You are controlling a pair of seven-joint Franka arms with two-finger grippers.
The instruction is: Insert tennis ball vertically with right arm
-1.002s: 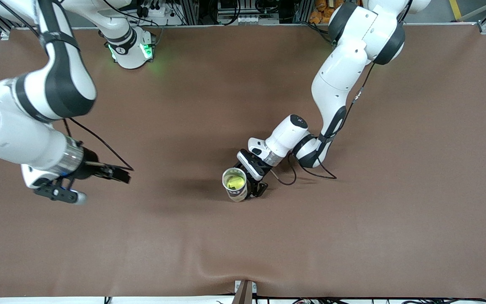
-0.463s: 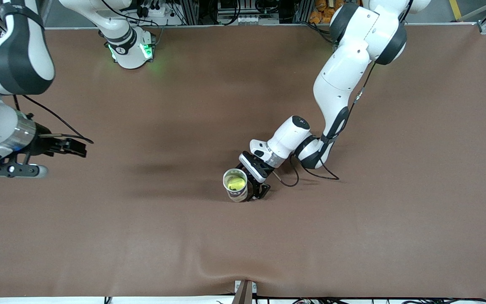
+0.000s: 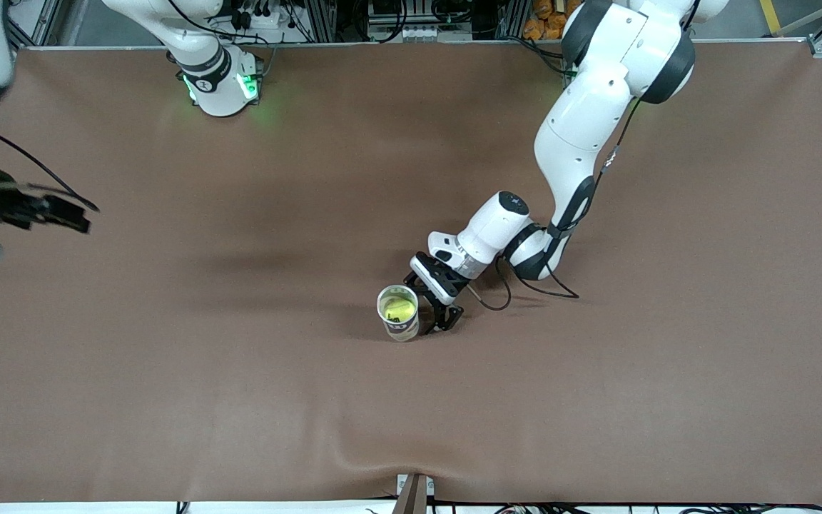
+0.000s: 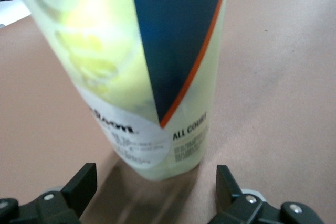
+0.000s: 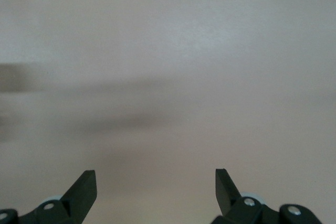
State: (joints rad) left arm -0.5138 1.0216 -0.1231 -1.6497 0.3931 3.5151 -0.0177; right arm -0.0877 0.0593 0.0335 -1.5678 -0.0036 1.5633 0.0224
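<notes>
The ball [image 3: 397,308], judged light, springy and fuzzy, is being seen already inside the upright tube [image 3: 399,314] mid-table, flanked at four o'clock by the wide-open left gripper [image 3: 441,319], while the right gripper [image 3: 61,212], empty and spread, is hanging at nine o'clock.

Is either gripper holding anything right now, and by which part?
Nothing. The left gripper is open beside the ball can; the right gripper is open, empty.

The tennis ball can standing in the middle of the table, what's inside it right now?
A yellow-green tennis ball sits inside the upright can, seen through its open top. The label hides whatever lies deeper. The open left gripper is beside the can; the open right gripper holds nothing.
</notes>
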